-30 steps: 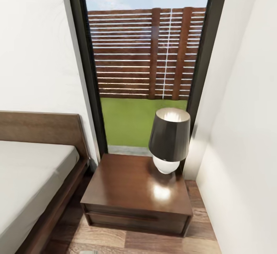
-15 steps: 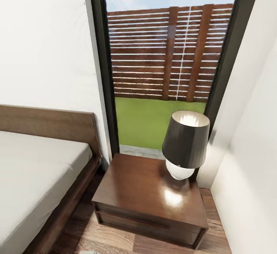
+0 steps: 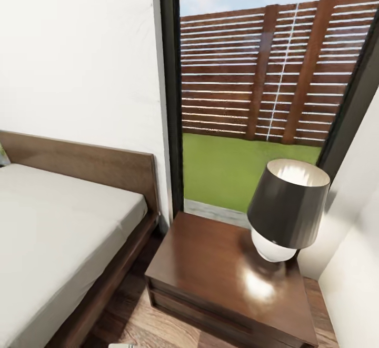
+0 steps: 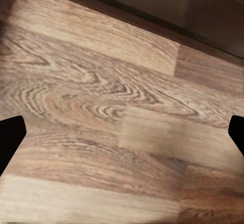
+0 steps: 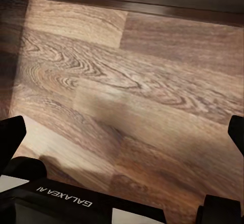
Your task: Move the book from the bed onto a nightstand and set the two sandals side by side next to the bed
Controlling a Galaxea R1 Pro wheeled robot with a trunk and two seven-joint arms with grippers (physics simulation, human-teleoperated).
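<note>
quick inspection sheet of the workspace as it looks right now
surface: nightstand top bare except a lamp; wood floor
job's things: bed left of nightstand, visible mattress part bare
clutter: nothing seen
grippers: left gripper and right gripper open above floor, holding nothing
cables: nothing seen
surroundings: white walls, tall window, fence and lawn outside

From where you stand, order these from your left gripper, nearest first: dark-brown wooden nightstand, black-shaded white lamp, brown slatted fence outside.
1. Nightstand, low and just ahead.
2. Lamp, on the nightstand's far right corner.
3. Fence, far off outside.
</note>
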